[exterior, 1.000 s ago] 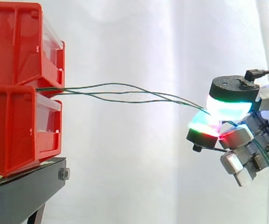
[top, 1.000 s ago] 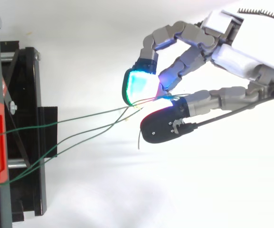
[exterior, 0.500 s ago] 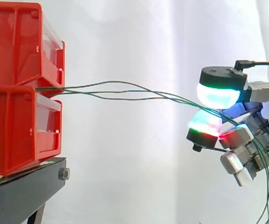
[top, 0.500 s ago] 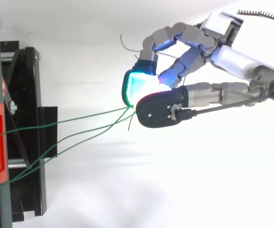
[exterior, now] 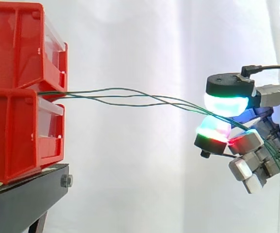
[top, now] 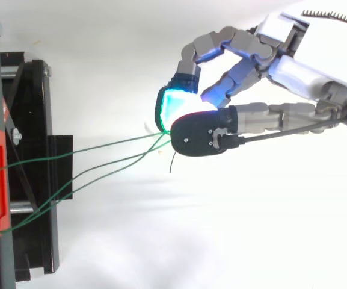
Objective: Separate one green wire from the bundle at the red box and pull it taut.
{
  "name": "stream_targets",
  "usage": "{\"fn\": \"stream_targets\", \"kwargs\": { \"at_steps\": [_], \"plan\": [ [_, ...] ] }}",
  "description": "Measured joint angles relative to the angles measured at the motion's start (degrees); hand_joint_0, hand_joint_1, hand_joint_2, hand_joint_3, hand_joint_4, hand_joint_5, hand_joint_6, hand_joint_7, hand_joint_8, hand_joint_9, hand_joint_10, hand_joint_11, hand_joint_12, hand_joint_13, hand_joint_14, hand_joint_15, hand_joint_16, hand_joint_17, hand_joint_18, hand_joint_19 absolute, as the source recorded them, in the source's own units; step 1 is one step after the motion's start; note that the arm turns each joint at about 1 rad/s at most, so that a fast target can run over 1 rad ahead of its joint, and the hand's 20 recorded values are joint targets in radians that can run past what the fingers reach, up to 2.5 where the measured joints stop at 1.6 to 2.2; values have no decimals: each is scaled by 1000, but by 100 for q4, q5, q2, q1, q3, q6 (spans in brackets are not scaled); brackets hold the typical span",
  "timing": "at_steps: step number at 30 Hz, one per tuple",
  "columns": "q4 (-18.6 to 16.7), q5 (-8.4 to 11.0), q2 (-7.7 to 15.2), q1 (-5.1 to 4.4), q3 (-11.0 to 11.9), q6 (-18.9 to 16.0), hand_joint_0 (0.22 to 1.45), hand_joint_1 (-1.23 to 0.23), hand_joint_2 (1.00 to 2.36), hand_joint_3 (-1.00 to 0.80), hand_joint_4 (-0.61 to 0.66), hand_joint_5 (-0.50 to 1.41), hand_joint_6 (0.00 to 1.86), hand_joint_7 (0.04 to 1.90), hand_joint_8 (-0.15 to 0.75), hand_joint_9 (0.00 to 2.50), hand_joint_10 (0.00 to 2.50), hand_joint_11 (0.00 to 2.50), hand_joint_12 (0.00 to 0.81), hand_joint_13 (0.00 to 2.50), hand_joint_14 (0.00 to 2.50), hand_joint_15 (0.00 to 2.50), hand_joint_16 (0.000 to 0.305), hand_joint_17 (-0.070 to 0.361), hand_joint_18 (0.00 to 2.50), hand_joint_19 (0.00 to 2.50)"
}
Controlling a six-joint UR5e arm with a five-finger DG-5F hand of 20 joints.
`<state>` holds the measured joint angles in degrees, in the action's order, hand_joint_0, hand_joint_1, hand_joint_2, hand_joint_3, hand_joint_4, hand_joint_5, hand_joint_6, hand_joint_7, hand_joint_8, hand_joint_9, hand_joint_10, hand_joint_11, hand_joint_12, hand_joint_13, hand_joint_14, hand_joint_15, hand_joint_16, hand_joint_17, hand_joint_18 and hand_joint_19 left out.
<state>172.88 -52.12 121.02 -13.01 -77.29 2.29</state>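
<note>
So the robot's hand has its glowing pads pinched together on the thin green wires. It's out to the right, well apart from the stacked red plastic bins, and the wires come out at the seam between the upper and lower bin.

Problem is, from above it looks like all the strands meet at the pinch, not just one. They sag and cross a bit too, so nothing's taut yet.

If it were me, I'd ease the pinch enough to shed the extras, trap a single strand between the pads, then draw straight away from the bins, level with the seam. I'd go gently, since the bins just sit on the black metal stand and might shift.

The wire tails drooping past the hand and the stray wire end just below the pads could snag. A white curtain hangs behind it all.
</note>
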Motion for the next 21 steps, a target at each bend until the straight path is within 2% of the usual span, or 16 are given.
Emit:
{"fn": "stream_targets", "kwargs": {
  "at_steps": [2,7,15,21],
  "plan": [
    [0,0,0,0,-1,0,601,-761,1011,-364,127,-181,887,1021,265,1152,20,1274,384,918,29,824,54,121,696,783],
    [-3,0,0,-4,-2,0,508,-606,1000,-500,149,-178,879,1009,290,1179,20,1272,405,961,28,836,58,130,727,764],
    [-114,47,15,-23,-6,-11,412,-492,1000,-500,196,-194,871,947,335,1210,13,1303,450,1223,24,1125,69,156,817,763],
    [-228,84,18,-26,-34,-102,397,-496,1000,-500,229,-207,874,919,347,1223,4,1448,459,1333,12,1319,72,162,834,775]
  ]
}}
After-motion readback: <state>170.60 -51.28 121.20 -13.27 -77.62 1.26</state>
